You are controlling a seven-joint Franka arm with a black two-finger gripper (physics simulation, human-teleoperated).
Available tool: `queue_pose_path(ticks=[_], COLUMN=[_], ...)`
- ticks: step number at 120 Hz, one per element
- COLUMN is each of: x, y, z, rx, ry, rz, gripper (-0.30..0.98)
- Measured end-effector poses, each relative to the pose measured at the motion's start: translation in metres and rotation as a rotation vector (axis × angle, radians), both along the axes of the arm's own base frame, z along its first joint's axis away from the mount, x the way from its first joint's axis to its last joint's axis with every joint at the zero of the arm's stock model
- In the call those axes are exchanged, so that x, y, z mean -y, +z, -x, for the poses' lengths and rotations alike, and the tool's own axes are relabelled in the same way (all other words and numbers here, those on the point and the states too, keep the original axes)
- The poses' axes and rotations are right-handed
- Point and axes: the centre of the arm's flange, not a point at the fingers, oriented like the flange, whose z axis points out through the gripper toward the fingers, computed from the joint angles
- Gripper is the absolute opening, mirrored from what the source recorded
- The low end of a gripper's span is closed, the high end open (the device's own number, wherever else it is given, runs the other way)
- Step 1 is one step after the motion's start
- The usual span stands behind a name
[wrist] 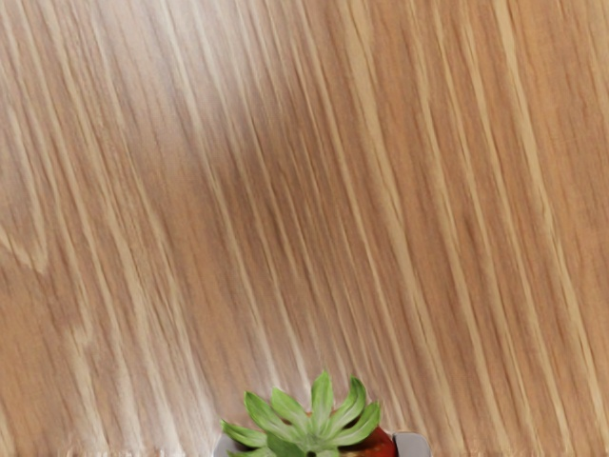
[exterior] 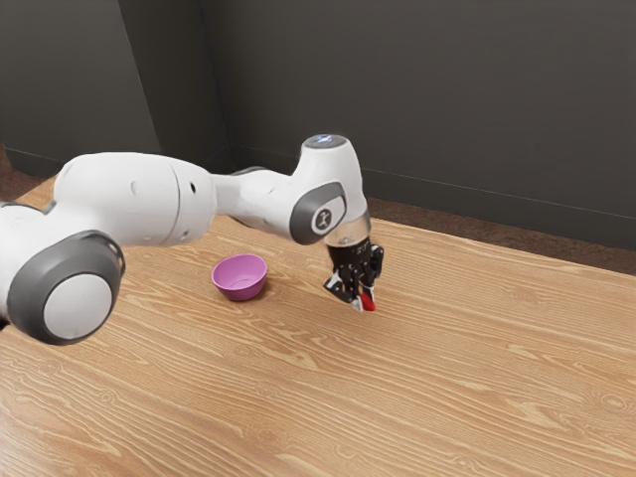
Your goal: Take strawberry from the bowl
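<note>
We take the bowl (exterior: 239,278) as our reference mark: upright on the table (exterior: 437,397), pinkish purple, with a round rim and walls that widen toward the top. We find the strawberry (exterior: 369,301) outside the bowl, well apart from it on the side toward the exterior view's right. In that view we record a small patch of strong, even red, with its lower end directed down at the wood.

On closer inspection in the wrist view, we note the leafy crown (wrist: 320,419): bright green, made up of several narrow, pointed leaves that spread outward like a star, each somewhat paler along its middle. Beneath the leaves we observe a glossy, deeper red flesh, partly covered by them. The crown faces our wrist camera.

As to the pincer, we report the gripper (exterior: 364,297) closed around the strawberry, its two grey fingertips pressing the fruit from opposite sides. It stands beyond the bowl toward the exterior view's right, directed downward. We cannot tell whether the fruit's lower end touches the table.

We further record the white arm (exterior: 149,199), with dark grey joint covers, which comes in from the exterior view's left, and a dark grey wall (exterior: 427,99) beyond the bowl and the table
</note>
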Motion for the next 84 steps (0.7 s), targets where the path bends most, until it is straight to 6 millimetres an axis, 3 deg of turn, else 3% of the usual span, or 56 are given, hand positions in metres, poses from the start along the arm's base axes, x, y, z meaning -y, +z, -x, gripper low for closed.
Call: queue_pose_path(ticks=[8,26,36,46,57,64,75,84], x=[0.007,0.018,0.022,0.024,-0.013,-0.051,-0.139,-0.183], y=[-0.005,-0.005,0.009,0.073,0.156,0.215,0.291,0.333], z=[0.000,-0.001,0.001,0.009,0.020,0.034,0.062,0.095], rx=[-0.002,0.024,0.039,0.076,0.111,0.133,0.147,0.144], ry=[-0.008,-0.023,-0.036,-0.092,-0.170,-0.226,-0.270,-0.320], rz=[0.002,0.009,0.011,0.008,-0.030,-0.069,-0.107,-0.136], gripper=[0.07,0.36,0.46,0.53,0.58,0.60,0.62,0.64])
